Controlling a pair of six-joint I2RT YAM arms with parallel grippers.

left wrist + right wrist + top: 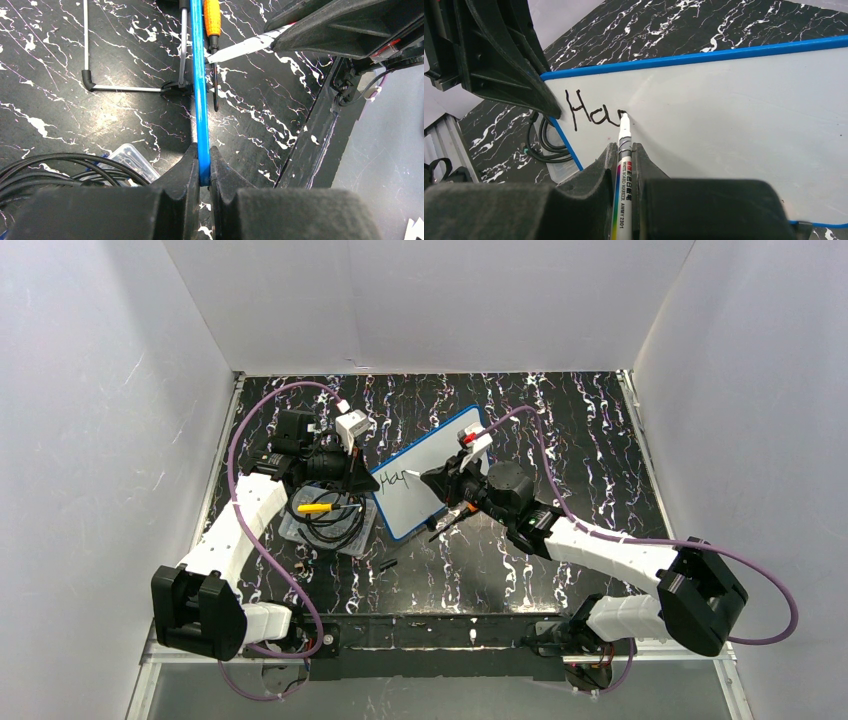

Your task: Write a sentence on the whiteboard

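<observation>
The whiteboard (440, 455), white with a thin blue rim, stands tilted in the middle of the table. My left gripper (360, 478) is shut on its left rim; the left wrist view shows the blue edge (199, 90) pinched between the fingers (201, 156). My right gripper (624, 148) is shut on a white marker (620, 195) whose tip touches the board face (744, 125). The sentence (589, 112) is black handwriting reading "Ha", with a third letter beginning at the tip. In the top view the right gripper (440, 482) is just right of the writing (398, 478).
A clear plastic tray (295, 530) with a coiled black cable and a yellow-handled tool (315, 507) lies left of the board. A small black cap (388, 565) lies near the front. A wire stand (125, 89) and an orange-and-black pen-like item (212, 20) lie beside the board. White walls surround the table.
</observation>
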